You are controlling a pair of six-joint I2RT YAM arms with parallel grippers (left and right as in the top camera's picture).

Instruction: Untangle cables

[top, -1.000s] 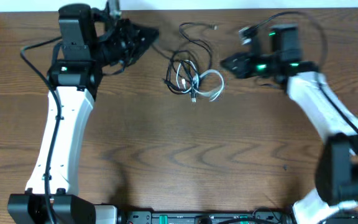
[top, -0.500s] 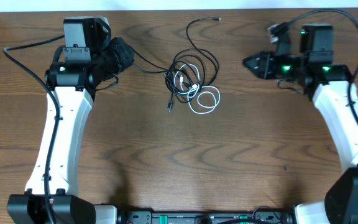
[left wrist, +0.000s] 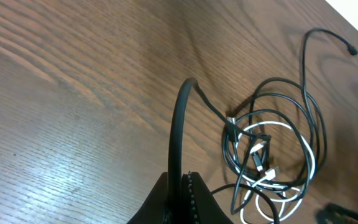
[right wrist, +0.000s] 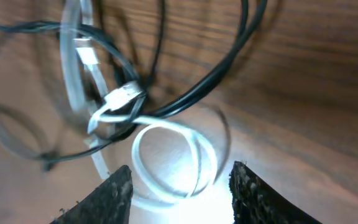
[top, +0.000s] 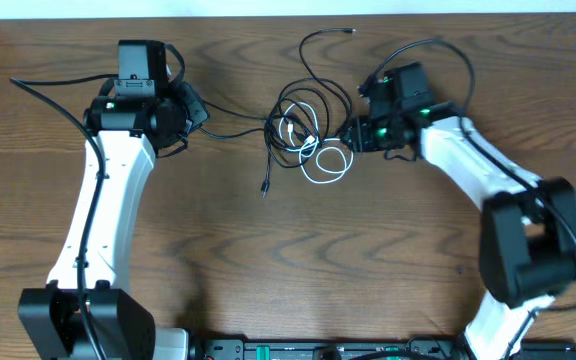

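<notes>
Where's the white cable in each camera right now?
Overhead: white cable sits top centre, its loop at the tangle's lower right.
Left wrist: lower right, threaded through the tangle.
Right wrist: centre to bottom, loop in the middle.
Shared landmark: black cables coiled over it.

I am reading black cables [left wrist: 178, 137] and one white cable [right wrist: 123, 94]; the table [top: 268, 260] is showing brown wood grain; the left arm [top: 103, 220] and right arm [top: 453, 155] are presenting white links, black joints, green lights.
</notes>
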